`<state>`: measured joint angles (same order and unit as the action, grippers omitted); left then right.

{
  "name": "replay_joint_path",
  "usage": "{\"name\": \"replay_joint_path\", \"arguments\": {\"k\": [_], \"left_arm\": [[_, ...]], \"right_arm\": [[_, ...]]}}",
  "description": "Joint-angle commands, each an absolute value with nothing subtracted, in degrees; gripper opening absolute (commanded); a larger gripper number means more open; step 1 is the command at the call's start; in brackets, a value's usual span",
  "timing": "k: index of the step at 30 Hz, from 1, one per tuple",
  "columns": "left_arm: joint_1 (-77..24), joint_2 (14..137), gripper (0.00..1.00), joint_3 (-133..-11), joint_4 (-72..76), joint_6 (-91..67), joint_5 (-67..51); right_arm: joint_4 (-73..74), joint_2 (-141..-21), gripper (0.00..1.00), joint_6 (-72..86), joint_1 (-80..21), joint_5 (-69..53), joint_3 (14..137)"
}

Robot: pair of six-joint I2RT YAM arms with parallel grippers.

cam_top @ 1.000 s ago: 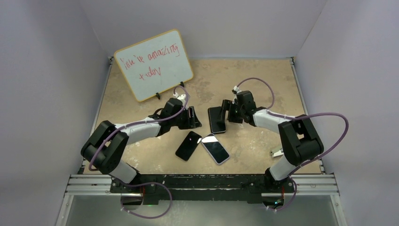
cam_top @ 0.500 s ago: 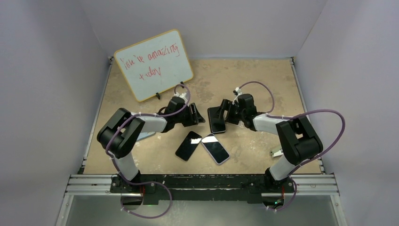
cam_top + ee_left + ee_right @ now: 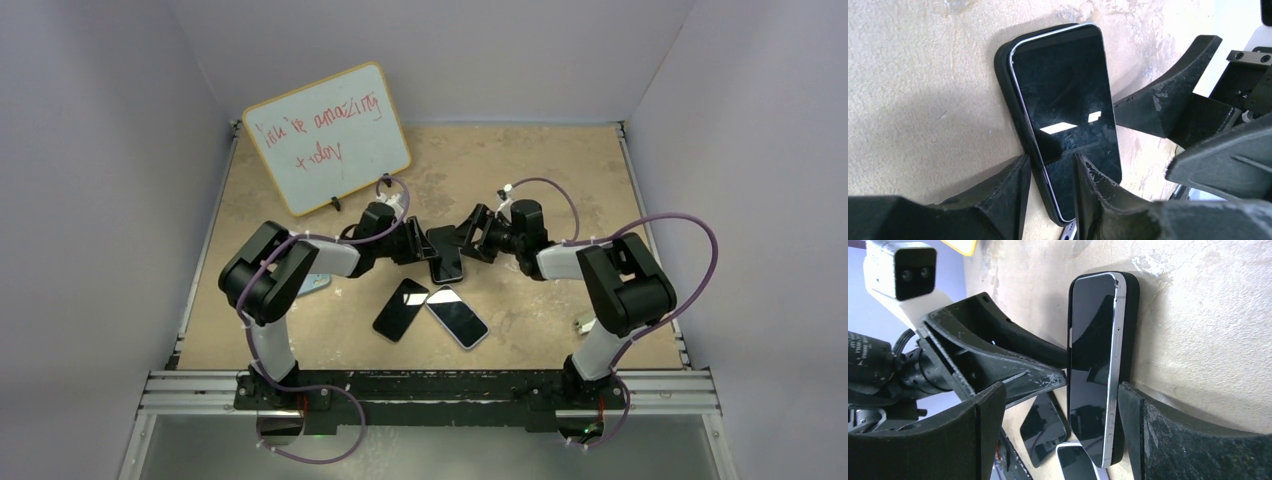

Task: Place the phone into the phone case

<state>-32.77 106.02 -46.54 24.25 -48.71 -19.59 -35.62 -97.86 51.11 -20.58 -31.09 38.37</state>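
A dark-screened phone (image 3: 445, 262) (image 3: 1063, 100) (image 3: 1093, 350) lies on top of the black phone case (image 3: 1004, 65) (image 3: 1130, 330) mid-table. Its silver side with the buttons shows above the case's rim. My left gripper (image 3: 420, 245) (image 3: 1050, 159) comes in from the left, its jaws narrowed astride the case's long edge. One finger (image 3: 1010, 190) is against the case's outer wall and the other rests over the screen. My right gripper (image 3: 468, 240) (image 3: 1060, 387) stands wide open around phone and case, with one finger (image 3: 1148, 430) touching the case's side.
Two more phones lie closer to the arm bases: a black one (image 3: 400, 308) and a white-edged one (image 3: 457, 316). A whiteboard (image 3: 328, 135) on a stand is at the back left. A small clip-like object (image 3: 588, 323) lies by the right arm.
Both grippers have closed in on each other, and the phone and case slid a little left. The left jaws have narrowed. The right jaws opened slightly wider.
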Motion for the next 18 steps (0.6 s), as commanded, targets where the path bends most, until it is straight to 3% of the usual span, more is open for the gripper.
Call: {"name": "replay_joint_path", "arguments": {"k": [1,9,18], "left_arm": [[-32.67,105.99,0.35,-46.77,24.09,-45.95,-20.28],[-30.86,103.80,0.18,-41.44,28.00,-46.61,-22.27],[-30.10,104.58,0.13,-41.55,27.49,-45.42,-24.10]], "right_arm": [[-45.09,-97.05,0.82,56.46,-21.40,-39.09,37.80],[-49.66,-98.34,0.81,57.79,-21.40,-38.61,37.24],[-37.15,-98.11,0.81,48.84,-21.40,-33.78,38.75]]}}
